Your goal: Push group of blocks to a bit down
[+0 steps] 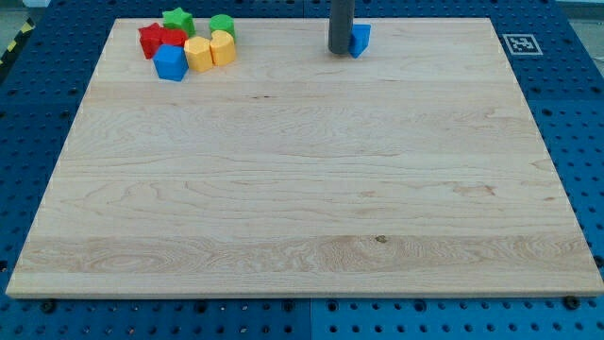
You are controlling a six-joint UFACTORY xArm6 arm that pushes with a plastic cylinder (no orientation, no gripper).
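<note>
A cluster of blocks sits at the board's top left: a green star [177, 20], a green round block [223, 25], a red block [151, 40] with a second red block [174, 39] beside it, a blue block [171, 62], a yellow block [198, 54] and a second yellow block [222, 47]. They touch one another. A lone blue block [360, 40] sits at the top middle. My tip [340, 50] stands against that blue block's left side, far to the right of the cluster.
The wooden board [302, 189] lies on a blue perforated table. A black-and-white marker tag [519, 43] is beside the board's top right corner.
</note>
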